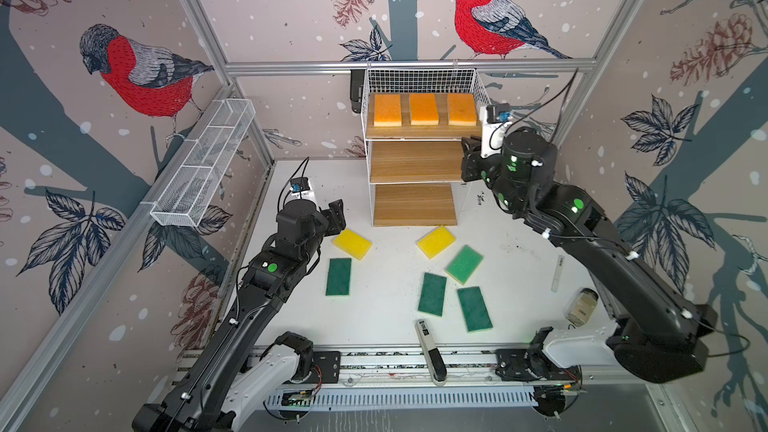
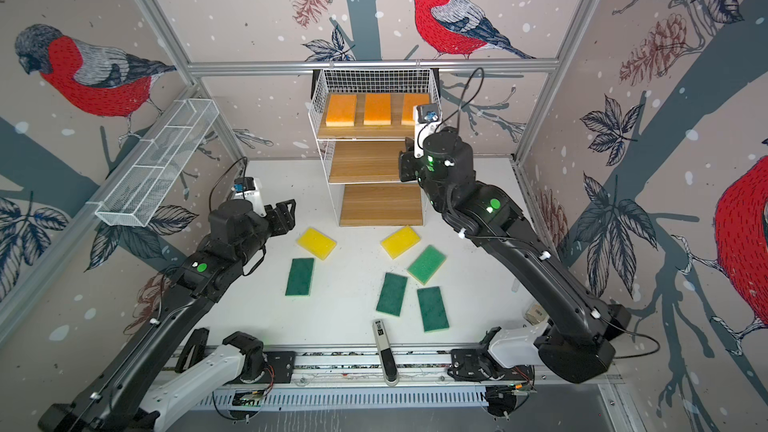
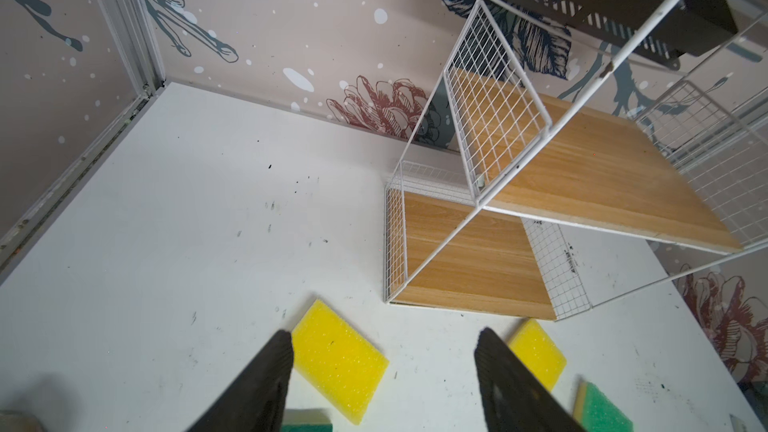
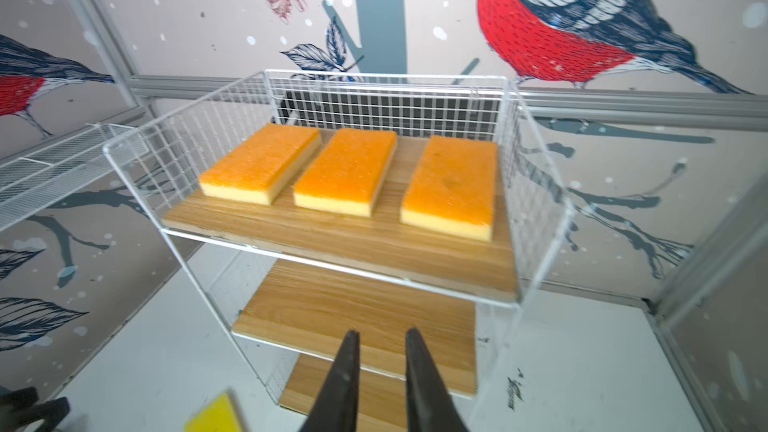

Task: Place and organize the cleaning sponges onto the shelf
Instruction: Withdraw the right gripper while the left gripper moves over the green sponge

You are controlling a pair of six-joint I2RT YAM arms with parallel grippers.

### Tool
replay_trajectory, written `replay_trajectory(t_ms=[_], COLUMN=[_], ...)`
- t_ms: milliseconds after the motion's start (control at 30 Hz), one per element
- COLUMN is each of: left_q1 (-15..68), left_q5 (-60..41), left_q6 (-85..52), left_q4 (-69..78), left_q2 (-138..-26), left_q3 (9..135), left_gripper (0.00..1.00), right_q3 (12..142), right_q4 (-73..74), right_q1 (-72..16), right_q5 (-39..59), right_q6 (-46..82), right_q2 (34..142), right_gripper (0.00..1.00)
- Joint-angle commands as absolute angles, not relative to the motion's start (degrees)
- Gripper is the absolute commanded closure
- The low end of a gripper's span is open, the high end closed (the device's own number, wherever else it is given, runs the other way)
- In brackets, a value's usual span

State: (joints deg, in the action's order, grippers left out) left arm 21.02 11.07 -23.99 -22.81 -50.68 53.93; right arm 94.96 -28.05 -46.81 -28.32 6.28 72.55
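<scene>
In both top views the shelf (image 1: 415, 162) stands at 12 o'clock on the table (image 1: 386, 317), with three orange sponges (image 1: 424, 109) side by side on its top board (image 1: 415, 131). One yellow sponge (image 1: 436, 241) and three green sponges (image 1: 432, 293) lie loose from the centre toward 5 o'clock, the other yellow and green ones left of centre. The left gripper (image 1: 336, 216) hovers at 10 o'clock and the right gripper (image 1: 469, 160) is at the shelf's 3 o'clock side. In the left wrist view the left gripper (image 3: 384, 332) is spread wide and empty over a yellow sponge. In the right wrist view the right gripper (image 4: 382, 331) is narrowly parted, grips nothing and faces the shelf.
</scene>
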Motion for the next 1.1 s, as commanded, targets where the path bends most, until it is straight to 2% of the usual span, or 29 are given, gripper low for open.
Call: replay_trajectory(t_ms=[0,167,367,500,667,933,1067], left_q1=[20.8,21.0,23.9,27.7,28.8,31.0,32.3], left_q5=[11.9,10.5,10.1,13.4,12.1,14.8,16.1], left_q6=[-23.2,-25.5,-31.2,-34.5,-37.7,-41.1,-44.6], left_q4=[-29.0,-33.2,-33.4,-32.8,-30.2,-33.1,-33.9], left_q2=[-51.1,-51.6,-52.6,-53.4,-53.9,-54.3,-54.6], left_q3=[54.4,52.6,47.6,44.2,39.3,34.7,33.6], left_gripper=[0.28,0.25,0.23,0.23,0.22,0.18,0.16], right_q3=[87.0,71.7,56.5,48.2,41.4,35.7,34.7], right_q4=[-26.0,-24.4,-22.6,-19.2,-16.1,-14.2,-12.5], right_q1=[-44.0,-35.9,-25.9,-20.6,-14.9,-10.9,-9.6], right_q5=[-29.5,-25.1,-14.9,-10.3,-4.4,-1.7,1.0], right_q6=[9.3,12.9,16.2,19.0,22.0,24.2,24.8], right_q2=[64.9,53.3,48.5,46.6,46.1,46.0,46.8], right_gripper=[0.68,0.49,0.33,0.27,0.24,0.09,0.07])
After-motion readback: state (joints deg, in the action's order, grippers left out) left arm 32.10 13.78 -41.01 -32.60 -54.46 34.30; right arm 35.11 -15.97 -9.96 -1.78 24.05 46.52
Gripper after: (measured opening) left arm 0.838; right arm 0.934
